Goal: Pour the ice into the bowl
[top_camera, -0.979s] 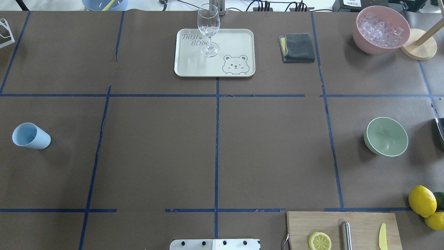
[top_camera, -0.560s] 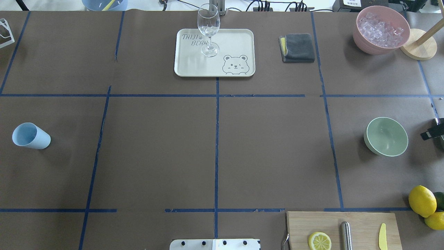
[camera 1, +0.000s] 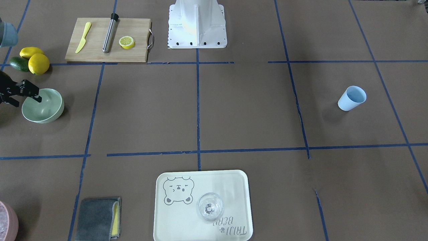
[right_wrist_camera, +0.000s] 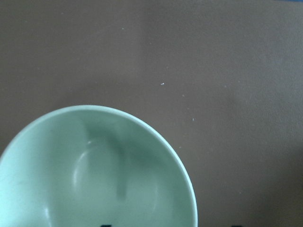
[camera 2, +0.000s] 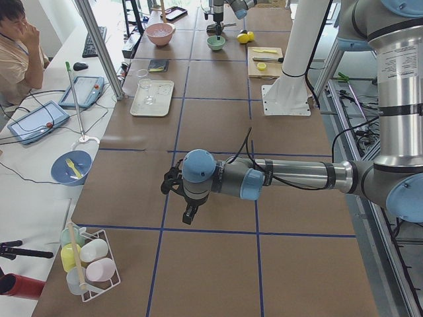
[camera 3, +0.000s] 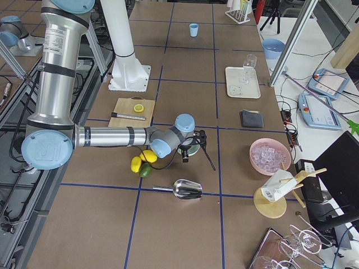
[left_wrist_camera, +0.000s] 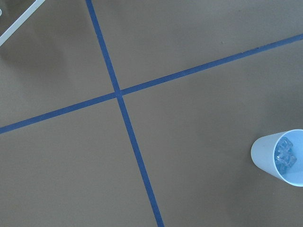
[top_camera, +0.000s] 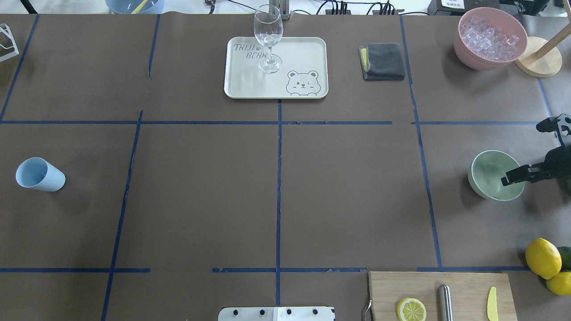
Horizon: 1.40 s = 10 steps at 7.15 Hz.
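Note:
The ice (left_wrist_camera: 285, 156) is a few clear cubes inside the blue cup (left_wrist_camera: 281, 156), which stands at the table's left (top_camera: 40, 174) (camera 1: 351, 98). The mint-green bowl (top_camera: 490, 171) (camera 1: 46, 108) (right_wrist_camera: 94, 170) stands at the right and looks empty. My right gripper (top_camera: 522, 154) (camera 1: 26, 100) is open. One of its fingers (top_camera: 517, 174) reaches over the bowl's right rim and the other stays outside the bowl. My left gripper (camera 2: 188, 212) shows only in the exterior left view, above the table near the cup. I cannot tell whether it is open or shut.
A pink container (top_camera: 490, 38) of pale cubes stands at the far right by a wooden stand (top_camera: 537, 62). Behind are a tray (top_camera: 303, 53) with a wine glass (top_camera: 268, 38) and a grey cloth (top_camera: 382, 61). A cutting board (top_camera: 464, 285) and lemons (top_camera: 543, 257) lie near right. A metal scoop (camera 3: 188, 189) lies beyond the lemons.
My right gripper has come in from the right edge and moved left, so one finger now reaches over the bowl. The cup and bowl have not moved.

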Available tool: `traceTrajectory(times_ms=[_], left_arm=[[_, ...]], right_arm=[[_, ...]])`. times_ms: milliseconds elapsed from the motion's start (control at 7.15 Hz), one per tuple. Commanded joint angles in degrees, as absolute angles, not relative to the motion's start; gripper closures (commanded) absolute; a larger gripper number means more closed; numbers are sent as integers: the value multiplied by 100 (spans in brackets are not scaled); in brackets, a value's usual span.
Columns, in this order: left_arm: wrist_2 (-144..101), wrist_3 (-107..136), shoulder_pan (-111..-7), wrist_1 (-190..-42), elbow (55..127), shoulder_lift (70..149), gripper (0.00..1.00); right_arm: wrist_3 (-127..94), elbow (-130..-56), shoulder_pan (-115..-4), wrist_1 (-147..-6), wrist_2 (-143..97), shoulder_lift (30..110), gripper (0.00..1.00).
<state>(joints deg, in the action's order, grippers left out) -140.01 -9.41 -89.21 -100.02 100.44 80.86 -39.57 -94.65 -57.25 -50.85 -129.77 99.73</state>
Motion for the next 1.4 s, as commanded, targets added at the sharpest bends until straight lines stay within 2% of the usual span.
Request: traceTrajectory(times_ms=[0, 280, 420, 560, 700, 979, 1259], left_arm=[[-14001, -940, -8921, -10002, 10028, 8086, 0], [-14001, -949, -8921, -10002, 10020, 8086, 0], [-14001, -949, -8921, -10002, 10028, 8077, 0], [-14001, -949, -8921, -10002, 10028, 8077, 0], [-14010, -941, -8921, -10002, 10020, 8086, 0], [-14010, -940, -8921, -10011, 10020, 8086, 0], [-14010, -940, -8921, -10011, 10019, 8086, 0]], right_arm=[[-4025, -9308, -5695, -5036, -12832, 9914, 100], [-4043, -9377, -5704, -4967, -12867, 9896, 100], [-4147, -9595, -5704, -4861, -12928, 9896, 100], [-5140, -10085, -5617, -4860, -13051, 9783, 100], [-6334, -10368, -5373, -4852, -13234, 9347, 100], [-8016, -10477, -4365, -4860, -12818, 8233, 100], [-9486, -10363, -2793, -5322, -11293, 6914, 100]])
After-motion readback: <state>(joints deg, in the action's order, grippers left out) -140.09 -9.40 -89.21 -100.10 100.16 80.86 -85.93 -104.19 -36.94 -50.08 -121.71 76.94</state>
